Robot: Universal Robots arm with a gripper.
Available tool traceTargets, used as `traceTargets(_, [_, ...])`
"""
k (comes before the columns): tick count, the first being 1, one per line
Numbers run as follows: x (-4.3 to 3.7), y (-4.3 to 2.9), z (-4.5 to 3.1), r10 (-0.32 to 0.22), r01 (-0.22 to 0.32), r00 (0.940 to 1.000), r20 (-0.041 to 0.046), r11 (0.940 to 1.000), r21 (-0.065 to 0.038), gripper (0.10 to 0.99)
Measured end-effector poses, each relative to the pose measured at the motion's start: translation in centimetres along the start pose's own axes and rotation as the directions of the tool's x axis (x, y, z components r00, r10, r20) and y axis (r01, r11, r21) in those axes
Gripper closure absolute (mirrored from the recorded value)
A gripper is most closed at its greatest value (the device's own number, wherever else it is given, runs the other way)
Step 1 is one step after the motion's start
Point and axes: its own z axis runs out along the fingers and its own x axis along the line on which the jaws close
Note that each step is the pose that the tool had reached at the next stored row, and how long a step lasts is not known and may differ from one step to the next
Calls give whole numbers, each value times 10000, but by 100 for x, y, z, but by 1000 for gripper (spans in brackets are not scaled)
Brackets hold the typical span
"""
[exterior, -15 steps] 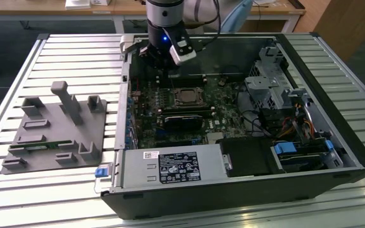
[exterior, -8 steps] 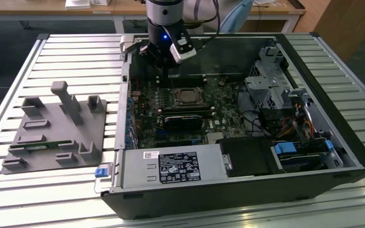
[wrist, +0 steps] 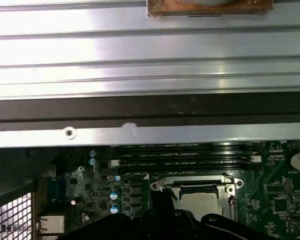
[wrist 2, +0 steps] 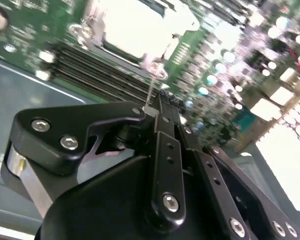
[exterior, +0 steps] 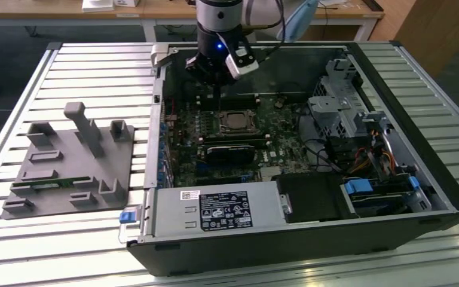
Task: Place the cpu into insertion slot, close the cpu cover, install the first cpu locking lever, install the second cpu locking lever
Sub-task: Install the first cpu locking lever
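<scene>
Black links of the tool [wrist 2: 152, 111] are closest to you in the second wrist view. They are drawn together to a narrow, closed state, w/ a thin locking lever [wrist 2: 154, 90] coming out right at the tips. It isn't pinched there, but touch vs. only near I can't confirm. This lever is probably springy steel wire: stiff and smooth, so it can slip. It is best held near its free end, not at the hinge. Just ahead of the tool the cpu [wrist: 201, 202] sits already in the insertion slot [exterior: 233, 121], and the cpu cover [wrist: 190, 181] looks folded down around it. The cpu is light but fragile, so pls don't press on its top. All this is on the motherboard [wrist: 280, 200] below the tool.
</scene>
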Motion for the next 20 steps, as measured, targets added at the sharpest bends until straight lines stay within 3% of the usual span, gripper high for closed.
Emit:
traceTargets(4, [-180,9,6,-2,2,10000,-10,10000,2,980])
traceTargets(6, [-205,10,9,-4,4,10000,-12,10000,0,980])
traceTargets(7, [-205,8,10,-3,3,10000,-14,10000,-53,980])
traceTargets(9, [-206,7,14,-9,9,10000,-26,9995,-318,980])
traceTargets(10, [-206,5,22,-16,16,10000,-15,9994,-359,980])
traceTargets(15, [-214,2,62,-299,299,9996,1,9989,-358,980])
traceTargets(20, [-321,15,98,-303,303,9995,0,9989,-356,980])
